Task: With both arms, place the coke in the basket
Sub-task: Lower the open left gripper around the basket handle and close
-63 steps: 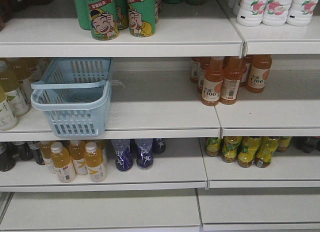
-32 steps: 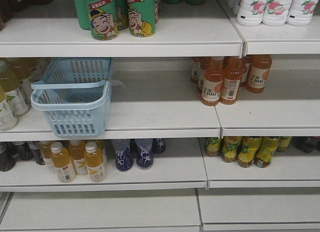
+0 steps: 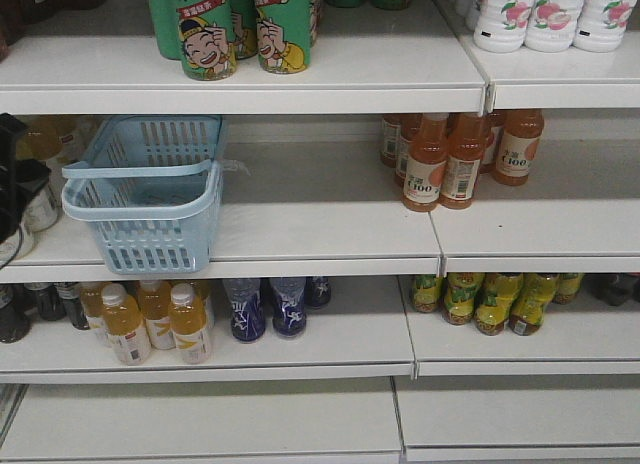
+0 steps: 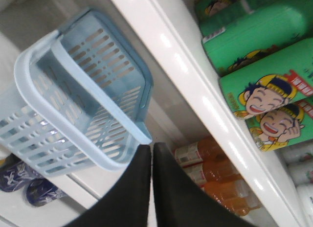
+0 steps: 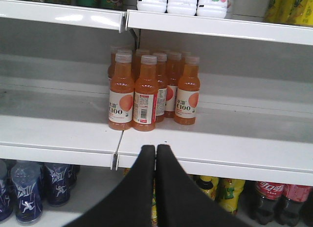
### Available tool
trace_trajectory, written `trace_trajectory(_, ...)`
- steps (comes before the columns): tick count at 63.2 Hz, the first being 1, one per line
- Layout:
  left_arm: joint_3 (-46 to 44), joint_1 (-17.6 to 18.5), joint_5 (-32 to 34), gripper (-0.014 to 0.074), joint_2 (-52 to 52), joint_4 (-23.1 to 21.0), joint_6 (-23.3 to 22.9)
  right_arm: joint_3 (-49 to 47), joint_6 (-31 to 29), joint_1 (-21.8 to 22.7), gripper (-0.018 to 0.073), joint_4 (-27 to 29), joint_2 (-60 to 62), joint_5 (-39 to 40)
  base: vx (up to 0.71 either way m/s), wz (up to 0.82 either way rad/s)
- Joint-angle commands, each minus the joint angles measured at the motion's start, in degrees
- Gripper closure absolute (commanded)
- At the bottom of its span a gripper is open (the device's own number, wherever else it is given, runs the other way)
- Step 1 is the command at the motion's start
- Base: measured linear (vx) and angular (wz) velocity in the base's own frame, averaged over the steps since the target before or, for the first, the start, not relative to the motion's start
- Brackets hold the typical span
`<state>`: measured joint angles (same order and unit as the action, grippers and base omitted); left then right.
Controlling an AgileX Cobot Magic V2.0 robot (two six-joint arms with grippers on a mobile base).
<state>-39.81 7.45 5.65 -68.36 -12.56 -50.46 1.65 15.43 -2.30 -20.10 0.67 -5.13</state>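
The light-blue basket (image 3: 145, 194) stands empty on the middle shelf at the left, its handle folded across the top. In the left wrist view the basket (image 4: 73, 100) lies up and left of my left gripper (image 4: 151, 147), which is shut with nothing in it, its tips just off the basket's near corner. My left arm (image 3: 12, 179) shows black at the front view's left edge. My right gripper (image 5: 156, 147) is shut and empty in front of the middle shelf's edge. Coke bottles (image 5: 268, 198) with red labels stand on the shelf below, down and right of it.
Orange juice bottles (image 5: 146, 92) cluster on the middle shelf straight beyond the right gripper. Green cartoon bottles (image 3: 208, 29) fill the top shelf above the basket. Yellow bottles (image 3: 150, 319), dark-blue bottles (image 3: 270, 306) and yellow-green bottles (image 3: 495, 302) line the lower shelf.
My left arm has come into the front view at its left edge, covering the pale bottles beside the basket. The basket and the shelves' bottles have not moved.
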Motion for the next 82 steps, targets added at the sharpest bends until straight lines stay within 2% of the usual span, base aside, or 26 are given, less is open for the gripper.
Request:
trace_trajectory(1,-1.78,2.10,4.03,0.0602,-0.92,1.21,-1.40,0.97,-0.63,0.41,0.0564,-0.58,0.64,3.85,0.00,0.00)
trace_trajectory(9,-1.78,4.12,6.44,0.0602,-2.22,1.75,-2.89,0.97,-0.63,0.41,0.0564,-0.58,0.64,3.85,0.00,0.00)
trace_trajectory(15,-1.78,6.08,9.51,0.0602,-2.94,3.50,-7.95,0.97,-0.63,0.41,0.0564,-0.58,0.64,3.85,0.00,0.00)
trace_trajectory(20,-1.78,8.45,10.58,0.0602,-3.25,9.14,-12.95,0.97,-0.63,0.41,0.0564,-0.58,0.64,3.85,0.00,0.00)
trace_trajectory(28,-1.78,11.03,12.44,0.0602,-5.97,24.88,-21.06,0.97,-0.63,0.41,0.0564,-0.58,0.64,3.85,0.00,0.00)
trace_trajectory(30,-1.52,11.03,13.72,0.0602,-6.95,28.95,-25.18,0.97,-0.63,0.41,0.0564,-0.58,0.64,3.85,0.00,0.00)
trace_trajectory(33,-0.38,10.97,18.15,0.0602,-7.89,33.58,-32.65,0.97,-0.63,0.41,0.0564,-0.58,0.64,3.85,0.00,0.00)
trace_trajectory(38,1.78,9.62,33.24,0.0603,-9.78,41.88,-43.51,0.97,-0.63,0.41,0.0564,-0.58,0.64,3.85,0.00,0.00)
trace_trajectory(42,2.68,7.50,39.74,0.0603,-11.92,46.22,-44.40,0.97,-0.63,0.41,0.0564,-0.58,0.64,3.85,0.00,0.00)
trace_trajectory(44,3.19,6.16,40.93,0.0603,-13.02,47.53,-44.46,0.97,-0.63,0.41,0.0564,-0.58,0.64,3.85,0.00,0.00)
trace_trajectory(53,8.37,1.41,39.13,0.0603,-15.74,47.27,-44.36,0.97,-0.63,0.41,0.0564,-0.57,0.64,3.85,0.00,0.00)
trace_trajectory(61,12.77,-2.58,38.10,0.0601,-15.97,40.63,-44.31,0.97,-0.63,0.41,0.0564,-0.57,0.64,3.85,0.00,0.00)
trace_trajectory(66,14.38,-4.31,40.86,0.0594,-15.97,36.68,-44.31,0.97,-0.63,0.41,0.0564,-0.57,0.64,3.85,0.00,0.00)
trace_trajectory(71,14.78,-5.38,46.07,0.0566,-15.97,36.47,-44.31,0.97,-0.63,0.41,0.0564,-0.57,0.64,3.85,0.00,0.00)
trace_trajectory(78,14.72,-6.27,52.32,0.0476,-16.01,35.71,-44.41,0.97,-0.63,0.41,0.0564,-0.57,0.64,3.85,0.00,0.00)
trace_trajectory(82,14.72,-6.82,54.14,0.0393,-16.15,34.93,-44.90,0.97,-0.63,0.41,0.0564,-0.57,0.64,3.85,0.00,0.00)
